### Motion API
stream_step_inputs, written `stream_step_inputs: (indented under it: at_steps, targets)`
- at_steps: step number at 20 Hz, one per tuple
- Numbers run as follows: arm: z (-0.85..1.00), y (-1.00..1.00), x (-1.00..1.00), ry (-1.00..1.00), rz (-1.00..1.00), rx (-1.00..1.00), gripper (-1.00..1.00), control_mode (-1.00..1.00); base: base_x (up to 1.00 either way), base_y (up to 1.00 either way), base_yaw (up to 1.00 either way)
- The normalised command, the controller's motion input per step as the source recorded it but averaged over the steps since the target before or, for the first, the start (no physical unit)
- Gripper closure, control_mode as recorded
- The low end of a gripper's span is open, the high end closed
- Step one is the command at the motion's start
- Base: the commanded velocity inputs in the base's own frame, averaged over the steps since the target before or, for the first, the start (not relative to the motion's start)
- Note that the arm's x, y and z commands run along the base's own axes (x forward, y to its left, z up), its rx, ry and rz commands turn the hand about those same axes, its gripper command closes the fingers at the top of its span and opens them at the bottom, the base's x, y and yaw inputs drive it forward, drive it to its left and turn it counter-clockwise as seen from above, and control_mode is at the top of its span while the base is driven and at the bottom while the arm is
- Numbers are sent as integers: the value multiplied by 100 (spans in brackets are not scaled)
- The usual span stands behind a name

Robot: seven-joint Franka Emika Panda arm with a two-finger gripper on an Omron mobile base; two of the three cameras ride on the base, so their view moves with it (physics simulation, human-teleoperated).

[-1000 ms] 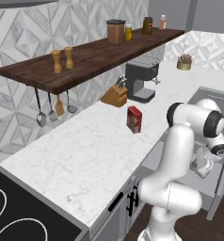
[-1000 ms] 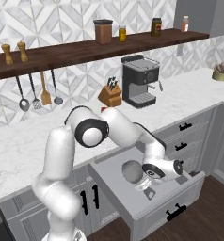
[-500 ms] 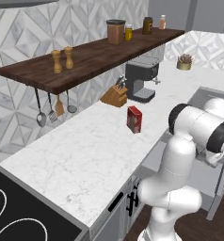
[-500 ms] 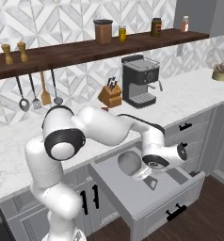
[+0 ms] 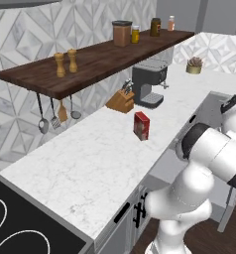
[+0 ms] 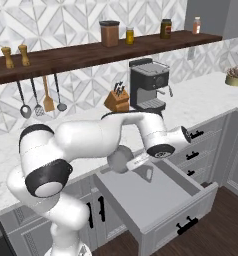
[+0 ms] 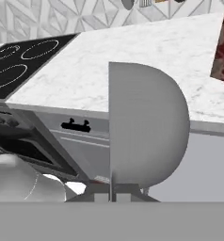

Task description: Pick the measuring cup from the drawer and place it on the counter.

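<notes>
1. Gripper [image 6: 141, 161] clenched on the measuring cup [image 6: 120, 159] by its stubby handle, cup held above the open drawer [image 6: 156, 197].
2. Cup looks light, rigid, smooth metal; a handle grip may let it swing.
3. Counter [image 5: 90, 158] is flat bare marble, roomy left of the red box [image 5: 141, 125].

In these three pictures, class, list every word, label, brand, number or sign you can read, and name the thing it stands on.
None can be read.
Small red box on the white marble counter: mottled print, too blurred to read.
Jars on the dark wooden shelf: no legible labels.
</notes>
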Motion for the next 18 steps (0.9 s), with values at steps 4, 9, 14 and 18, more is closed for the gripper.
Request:
stream_step_inputs:
  at_steps: [4,9,14,18]
  targets:
    - [37,100,58,5,15,23,100,-100,0,0,0]
    - [21,100,94,6,12,20,100,-100,0,0,0]
    - [-19,99,100,4,8,9,100,-100,0,0,0]
    - [-69,65,70,9,5,-11,100,-100,0,0,0]
